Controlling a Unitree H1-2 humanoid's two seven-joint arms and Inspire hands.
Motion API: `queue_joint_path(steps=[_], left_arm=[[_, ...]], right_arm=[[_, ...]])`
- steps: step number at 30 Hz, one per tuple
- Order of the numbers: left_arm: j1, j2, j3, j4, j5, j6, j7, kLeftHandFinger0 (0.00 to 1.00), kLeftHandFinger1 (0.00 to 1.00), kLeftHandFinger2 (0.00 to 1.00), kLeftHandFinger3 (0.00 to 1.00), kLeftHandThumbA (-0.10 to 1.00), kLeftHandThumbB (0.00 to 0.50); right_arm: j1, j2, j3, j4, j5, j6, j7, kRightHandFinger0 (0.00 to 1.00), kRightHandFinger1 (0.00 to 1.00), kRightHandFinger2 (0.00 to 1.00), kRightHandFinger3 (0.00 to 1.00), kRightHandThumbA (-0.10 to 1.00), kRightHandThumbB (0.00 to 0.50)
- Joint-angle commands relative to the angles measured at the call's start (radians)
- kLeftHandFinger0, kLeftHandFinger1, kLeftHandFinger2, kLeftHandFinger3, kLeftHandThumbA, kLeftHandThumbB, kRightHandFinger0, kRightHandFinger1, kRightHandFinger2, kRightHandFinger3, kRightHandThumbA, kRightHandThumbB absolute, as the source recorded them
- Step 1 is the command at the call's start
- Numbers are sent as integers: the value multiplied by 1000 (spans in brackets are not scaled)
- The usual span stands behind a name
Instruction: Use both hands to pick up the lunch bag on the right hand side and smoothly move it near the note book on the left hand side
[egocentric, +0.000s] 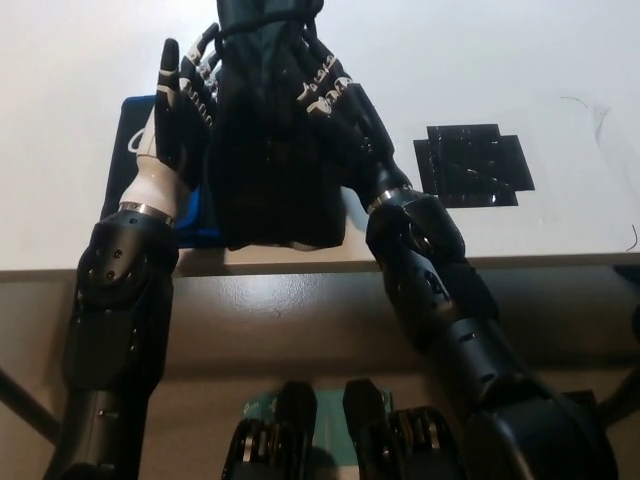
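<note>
at the near edge of the white table (90, 60), a black lunch bag (272, 140) is held between the two hands of the robot. the bag stands upright and tall, and its lower end reaches close to the front edge of the table. i cannot tell if its bottom touches the table or hangs just above it.

the left hand (178, 115) presses flat on the left side of the bag, with its fingers (170, 70) stretched upward along the fabric. the right hand (335, 105) is on the right side of the bag, and its fingers (318, 85) are spread and curved over the front of it. so both hands are gripping the bag, one from each side.

behind the left hand and the bag lies a black padded case with blue trim. most of it is hidden; only a blue edge and a small piece of a white mark can be seen. the bag is just beside it and covers part of it in this view.

to the right of the bag, well apart from it, there is a patch of black tape (473, 165) flat on the table. the right forearm goes down from the bag past the table edge.
</note>
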Motion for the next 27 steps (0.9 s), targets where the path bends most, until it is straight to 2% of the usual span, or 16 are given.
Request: queue_joint_path(steps=[1,5,7,8,11,12,13,16,17,21,22,23,24,27], left_arm=[[-29,20,0,-33,-13,-9,-9,1000,1000,1000,1000,1000,340],[-29,20,-3,-31,-12,-6,-4,1000,1000,1000,1000,1000,341],[-6,64,-36,-49,66,6,5,1000,1000,1000,1000,1000,382],[-2,77,-48,-51,96,-3,9,1000,1000,1000,1000,1000,383],[-1,80,-52,-52,99,-5,11,1000,1000,1000,1000,1000,384],[22,140,-94,-55,239,-60,48,1000,1000,1000,1000,1000,416],[37,177,-115,-58,320,-92,72,1000,1000,1000,1000,1000,411],[41,187,-119,-57,333,-100,79,1000,1000,1000,1000,1000,409],[55,206,-114,-66,337,-103,79,1000,1000,1000,1000,1000,392],[79,232,-107,-89,334,-116,76,1000,1000,1000,1000,1000,368],[79,233,-108,-90,334,-116,78,1000,1000,1000,1000,1000,368],[90,239,-104,-102,319,-111,67,1000,1000,1000,1000,1000,379],[105,247,-100,-122,305,-101,55,1000,1000,1000,1000,1000,395],[115,251,-98,-137,290,-102,45,1000,1000,1000,1000,1000,391]], right_arm=[[-58,30,19,4,-33,-27,17,1000,1000,1000,1000,1000,363],[-54,26,16,4,-37,-32,20,1000,1000,1000,1000,1000,366],[-11,-50,138,-65,-336,-164,-220,1000,1000,1000,1000,1000,357],[2,-68,165,-94,-406,-172,-278,1000,1000,1000,1000,1000,354],[4,-72,176,-99,-417,-172,-295,1000,1000,1000,1000,1000,353],[48,-126,199,-172,-538,-172,-399,1000,1000,1000,1000,1000,399],[78,-158,200,-224,-589,-172,-440,1000,1000,1000,1000,1000,408],[89,-167,196,-243,-585,-172,-440,1000,1000,1000,1000,1000,412],[116,-190,173,-279,-566,-172,-422,1000,1000,1000,1000,1000,394],[156,-220,144,-335,-553,-171,-415,1000,1000,1000,1000,1000,383],[156,-220,145,-336,-555,-171,-417,1000,1000,1000,1000,1000,383],[171,-231,143,-359,-566,-171,-420,1000,1000,1000,1000,1000,355],[187,-242,138,-383,-568,-171,-416,1000,1000,1000,1000,1000,350],[202,-248,133,-410,-565,-165,-410,1000,1000,1000,1000,1000,351]])
